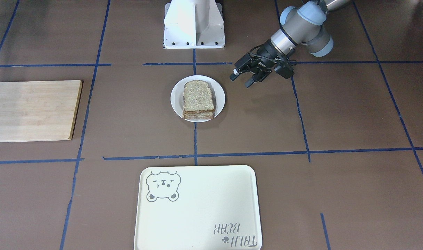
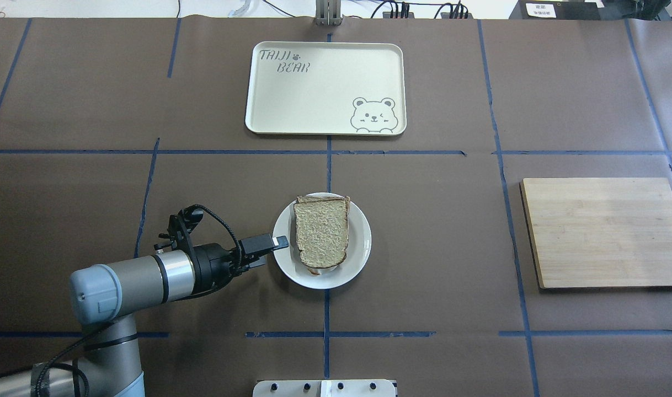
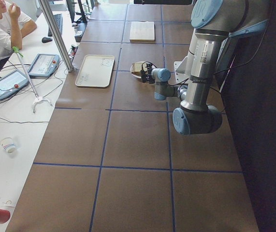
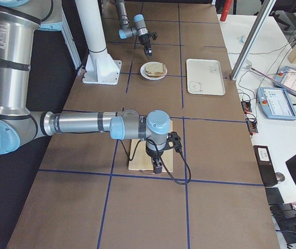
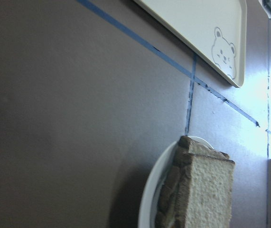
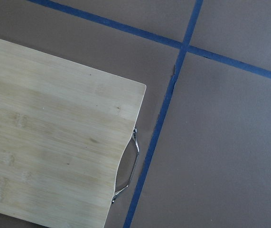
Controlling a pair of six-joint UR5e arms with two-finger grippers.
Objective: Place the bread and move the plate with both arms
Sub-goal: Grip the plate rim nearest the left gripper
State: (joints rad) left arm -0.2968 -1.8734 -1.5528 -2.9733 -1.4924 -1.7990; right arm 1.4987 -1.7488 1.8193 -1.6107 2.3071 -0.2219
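plate (image 2: pixel 361 242): 1 | bread (image 2: pixel 321 231): 2 slices at least (stacked) | tray (image 2: pixel 325 88): 1 | wooden board (image 2: pixel 603 231): 1 | arms (image 2: pixel 126 281): 2

Bread (image 2: pixel 321 237) tan, dark brown crust; plate (image 2: pixel 361 248) white; tray (image 2: pixel 325 88) cream, grey bear drawing; table (image 2: pixel 424 220) brown, blue tape grid; board (image 2: pixel 601 231) pale wood.

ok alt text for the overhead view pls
A white plate holding bread sits mid-table, with the open left gripper close beside its rim. A cream bear tray lies beyond it and a wooden board to the right.
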